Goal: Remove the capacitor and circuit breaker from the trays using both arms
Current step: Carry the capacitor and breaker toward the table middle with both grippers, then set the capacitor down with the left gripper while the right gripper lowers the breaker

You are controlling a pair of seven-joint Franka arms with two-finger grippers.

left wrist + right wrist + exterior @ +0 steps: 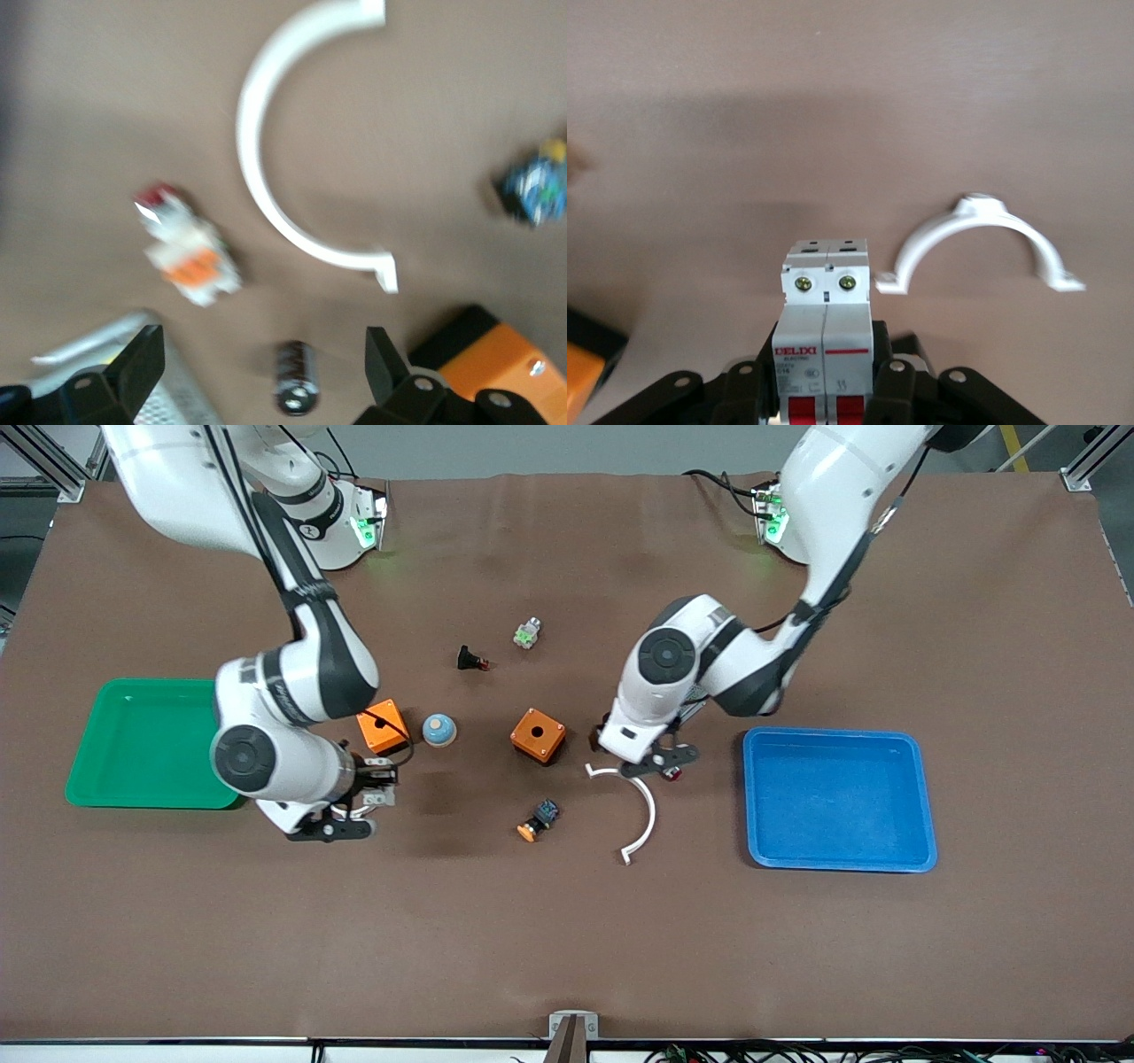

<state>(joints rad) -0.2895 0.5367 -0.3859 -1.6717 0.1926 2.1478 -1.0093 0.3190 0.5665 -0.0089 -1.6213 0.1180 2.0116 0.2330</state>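
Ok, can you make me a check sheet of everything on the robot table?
Surface: brown table, nothing spilled.
Job's things: capacitor standing on the table; breaker held in a gripper.
Clutter: orange box, second orange box, black push-button, white curved clamp, green tray, blue tray.
Grippers: left gripper open over the capacitor; right gripper shut on the breaker, near the green tray.
Cables: black cable along the right arm.
Surroundings: metal frame post at the table's corner.

gripped breaker (826, 336); capacitor (296, 378) standing upright
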